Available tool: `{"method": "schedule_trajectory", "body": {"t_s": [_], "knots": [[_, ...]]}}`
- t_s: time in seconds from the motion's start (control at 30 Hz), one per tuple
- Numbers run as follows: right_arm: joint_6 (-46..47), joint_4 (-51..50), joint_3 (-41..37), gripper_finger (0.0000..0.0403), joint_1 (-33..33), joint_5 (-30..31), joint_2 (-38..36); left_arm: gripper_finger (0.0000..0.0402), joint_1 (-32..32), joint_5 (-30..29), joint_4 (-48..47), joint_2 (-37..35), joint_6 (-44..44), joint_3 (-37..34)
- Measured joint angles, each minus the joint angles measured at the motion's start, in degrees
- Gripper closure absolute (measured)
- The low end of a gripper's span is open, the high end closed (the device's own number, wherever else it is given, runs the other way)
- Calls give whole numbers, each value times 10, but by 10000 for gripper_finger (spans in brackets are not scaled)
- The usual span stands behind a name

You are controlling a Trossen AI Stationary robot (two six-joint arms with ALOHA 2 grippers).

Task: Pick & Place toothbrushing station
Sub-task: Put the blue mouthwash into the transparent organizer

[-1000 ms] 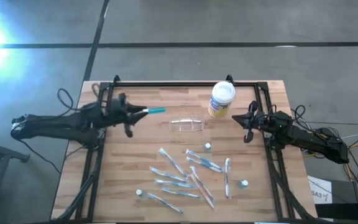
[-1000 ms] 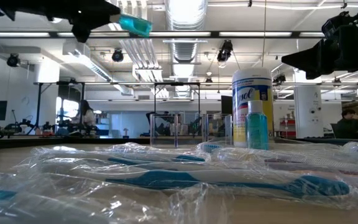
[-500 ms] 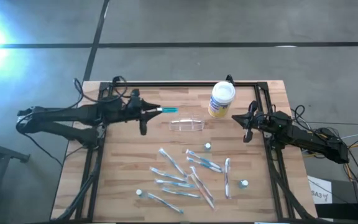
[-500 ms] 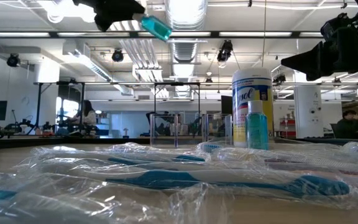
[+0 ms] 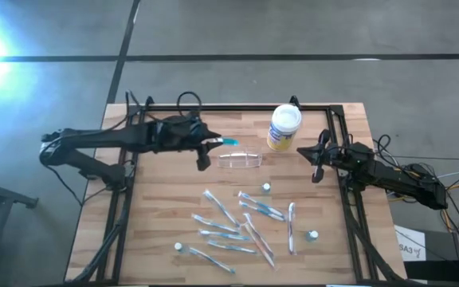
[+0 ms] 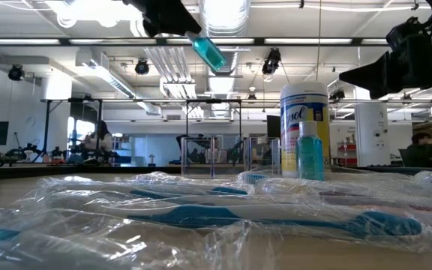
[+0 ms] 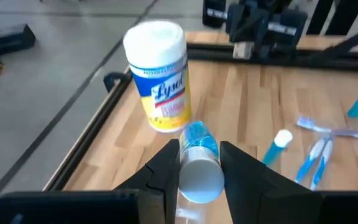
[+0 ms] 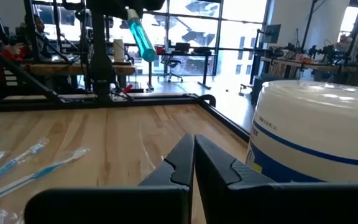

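The toothbrushing station is a low clear plastic holder standing on the wooden table's far middle; it also shows in the low view. My left gripper hovers just left of it, shut on a small teal bottle with a white cap. The bottle's teal end slants down toward the holder. My right gripper waits shut at the table's right side, touching nothing. My left gripper pinches the teal bottle between its two fingers, which lie along the bottle's sides near the capped end. The teal end sticks out past the fingertips. The fingers come from the table's left, slanting downward. The bottle is lifted clear of the table.
A white-lidded, yellow-labelled canister stands right of the holder at the far edge. Several wrapped toothbrushes and three small upright bottles lie on the near half. Black frame rails border the table.
My left gripper has carried the teal bottle toward the table's right edge, up to the clear holder's left end, staying at about the same height. It has tipped so that the bottle's teal end now slants downward. Its hold on the bottle is unchanged.
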Motion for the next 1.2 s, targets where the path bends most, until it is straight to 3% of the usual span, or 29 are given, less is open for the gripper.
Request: {"method": "schedule_trajectory", "body": {"t_s": [0.63,1.2], "knots": [[14,-8,0,394,0,0,0,303,28,9,-196,194,50,212],[15,-8,0,394,0,0,0,303,45,32,-201,283,43,225]]}}
